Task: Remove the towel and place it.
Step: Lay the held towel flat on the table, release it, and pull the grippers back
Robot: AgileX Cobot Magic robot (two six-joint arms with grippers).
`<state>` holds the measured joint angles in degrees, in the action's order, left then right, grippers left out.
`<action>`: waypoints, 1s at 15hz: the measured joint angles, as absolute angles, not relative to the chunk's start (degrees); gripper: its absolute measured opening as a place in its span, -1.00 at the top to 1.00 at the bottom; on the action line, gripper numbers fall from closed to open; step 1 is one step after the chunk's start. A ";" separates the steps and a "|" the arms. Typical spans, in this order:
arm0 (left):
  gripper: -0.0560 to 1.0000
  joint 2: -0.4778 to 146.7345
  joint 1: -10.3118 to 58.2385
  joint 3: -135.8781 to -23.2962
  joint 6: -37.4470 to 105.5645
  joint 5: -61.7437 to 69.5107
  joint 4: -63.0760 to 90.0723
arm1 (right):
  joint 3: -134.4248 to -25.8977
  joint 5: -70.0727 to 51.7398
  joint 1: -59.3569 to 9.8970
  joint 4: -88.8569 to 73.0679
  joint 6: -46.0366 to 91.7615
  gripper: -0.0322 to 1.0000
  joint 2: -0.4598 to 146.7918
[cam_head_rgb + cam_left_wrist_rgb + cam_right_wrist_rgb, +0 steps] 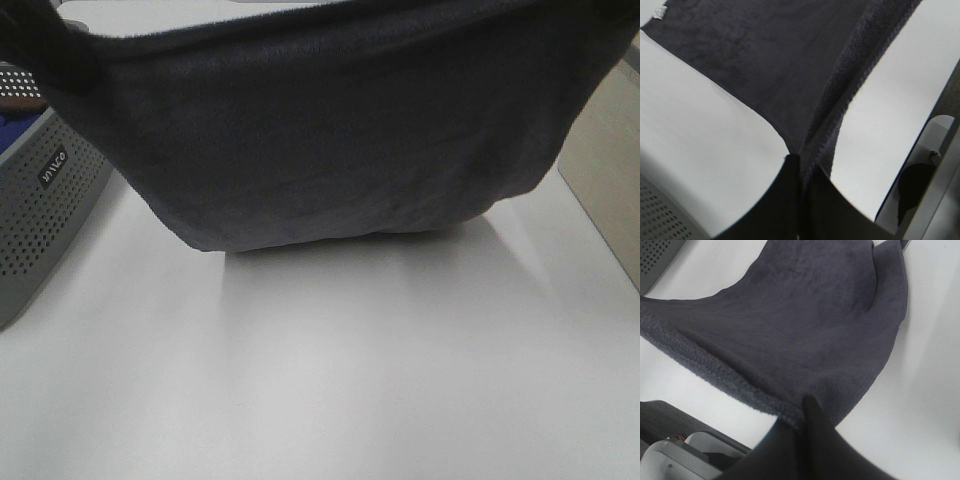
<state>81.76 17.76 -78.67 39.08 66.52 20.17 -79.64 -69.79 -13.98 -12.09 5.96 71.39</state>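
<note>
**Towel position.** The towel (330, 140) hangs as a broad sling above the counter (330, 380). Its upper edge runs across the top of the exterior high view, and its middle sags towards the counter. The lowest fold is at or just above the surface; contact cannot be confirmed. The towel is fully outside the basket (45, 220), which stands at the left edge of the counter, just beside the towel's left end. The white tag (660, 12) sits at a corner away from the left gripper.

**Gripper state.** The left gripper (801, 165) is closed on the towel's hemmed edge, with cloth pinched between its jaws. The right gripper (802, 412) is likewise closed on the hem at the opposite end. Both grips carry the load.

**Governing relation.** The towel's long axis runs left to right, from one gripper to the other. From each gripper the cloth falls downward and inward towards the middle of the counter. Neither arm is nearer than the other: each holds one end.

**Assessment.** Removal from the basket appears complete and placement is not yet done. The coming move likely calls for both arms to descend together at equal height, keeping the long axis parallel to the counter so the cloth lays flat. Uneven lowering may bunch one end
</note>
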 joint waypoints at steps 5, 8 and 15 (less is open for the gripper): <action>0.89 77.81 20.80 -68.12 38.85 66.58 22.46 | -70.36 -69.56 -13.98 -12.03 4.30 0.92 69.67; 0.89 76.55 25.44 -61.59 33.06 65.83 21.89 | -65.32 -69.61 -13.92 -12.03 2.58 0.92 69.33; 0.89 76.49 32.43 -53.57 15.47 65.60 21.26 | -50.94 -69.50 -13.87 -15.24 0.00 0.92 63.14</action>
<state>76.49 32.43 -53.57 15.47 65.60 21.26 -50.94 -69.50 -13.87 -15.24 0.00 63.14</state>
